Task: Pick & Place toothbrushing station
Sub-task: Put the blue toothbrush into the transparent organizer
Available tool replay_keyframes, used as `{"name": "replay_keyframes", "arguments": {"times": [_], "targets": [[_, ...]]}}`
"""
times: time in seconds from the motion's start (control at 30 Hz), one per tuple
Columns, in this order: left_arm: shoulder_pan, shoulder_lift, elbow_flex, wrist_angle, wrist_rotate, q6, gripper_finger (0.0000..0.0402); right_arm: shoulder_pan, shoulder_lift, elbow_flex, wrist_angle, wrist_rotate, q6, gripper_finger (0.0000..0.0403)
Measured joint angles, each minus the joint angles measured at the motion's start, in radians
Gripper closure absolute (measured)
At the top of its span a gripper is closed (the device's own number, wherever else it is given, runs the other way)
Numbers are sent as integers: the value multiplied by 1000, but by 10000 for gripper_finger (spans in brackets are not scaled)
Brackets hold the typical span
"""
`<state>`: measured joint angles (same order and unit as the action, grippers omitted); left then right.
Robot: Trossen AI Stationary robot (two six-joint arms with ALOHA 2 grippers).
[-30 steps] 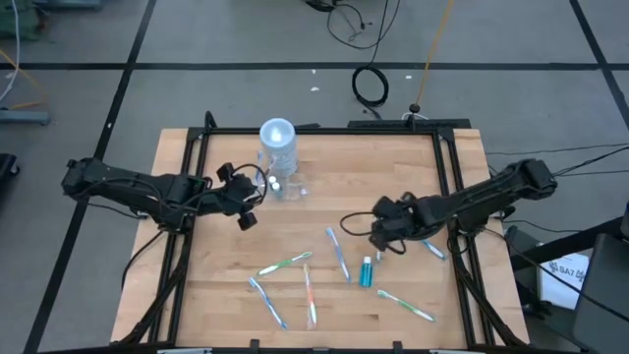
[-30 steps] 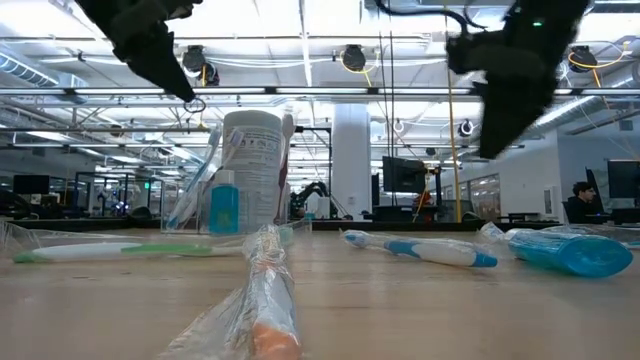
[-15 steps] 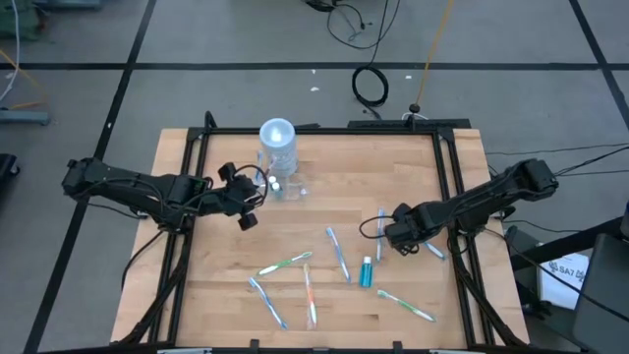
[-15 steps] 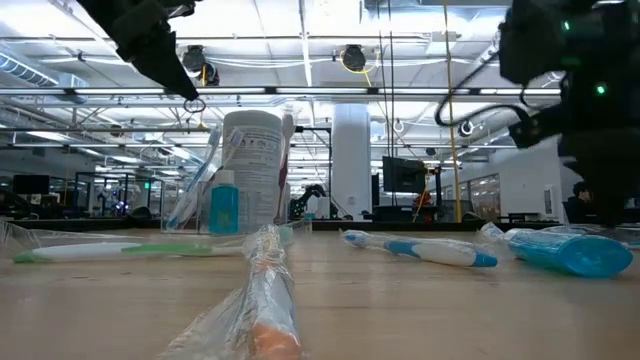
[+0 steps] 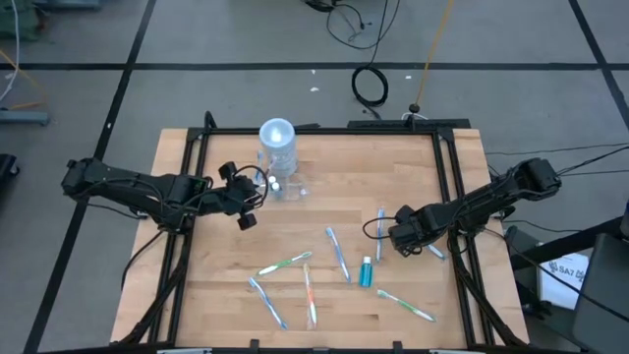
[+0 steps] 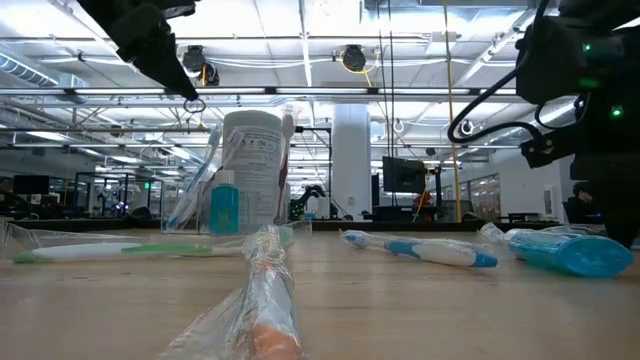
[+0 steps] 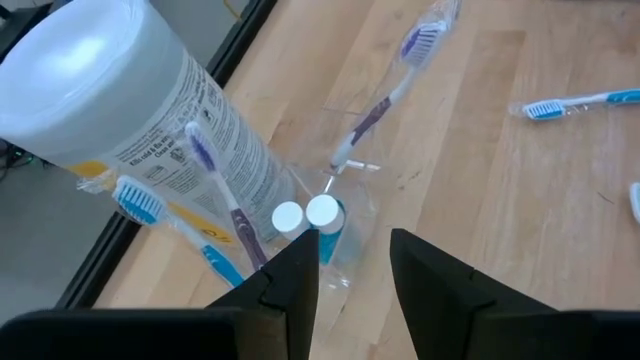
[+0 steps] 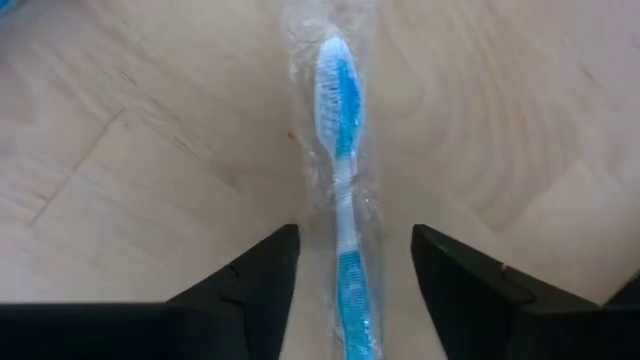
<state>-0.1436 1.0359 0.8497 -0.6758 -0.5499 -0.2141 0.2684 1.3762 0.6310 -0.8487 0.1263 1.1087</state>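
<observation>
The toothbrushing station (image 5: 278, 157) stands at the table's far middle: a tall white canister with a pale round top (image 7: 90, 70) and a low clear tray (image 7: 310, 225) holding two white-capped tubes and toothbrushes. My left gripper (image 7: 355, 270) hovers open just left of and above the tray, tilted down, touching nothing. My right gripper (image 8: 350, 290) points down at the table's right, open, one finger on either side of a wrapped blue toothbrush (image 8: 345, 180) that lies flat on the wood (image 5: 380, 231).
Several wrapped toothbrushes (image 5: 339, 254) and a teal tube (image 5: 367, 271) lie scattered over the near half of the table. Another toothbrush (image 5: 433, 251) lies just left of my right gripper. A black frame rail (image 5: 324, 129) runs around the table.
My right gripper has come down and moved toward the table's right edge, tipping to point straight down over the wrapped blue toothbrush, which it now straddles. My left gripper and the station have kept still.
</observation>
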Motion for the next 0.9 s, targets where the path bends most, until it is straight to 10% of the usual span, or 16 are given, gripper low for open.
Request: {"name": "replay_keyframes", "arguments": {"times": [0.37, 0.9], "targets": [[0, 0, 0, 0, 0, 2, 270, 0, 3, -1, 27, 4, -3, 388], [0, 1, 0, 141, -1, 48, 270, -2, -97, 188, 206, 365, -200, 398]]}}
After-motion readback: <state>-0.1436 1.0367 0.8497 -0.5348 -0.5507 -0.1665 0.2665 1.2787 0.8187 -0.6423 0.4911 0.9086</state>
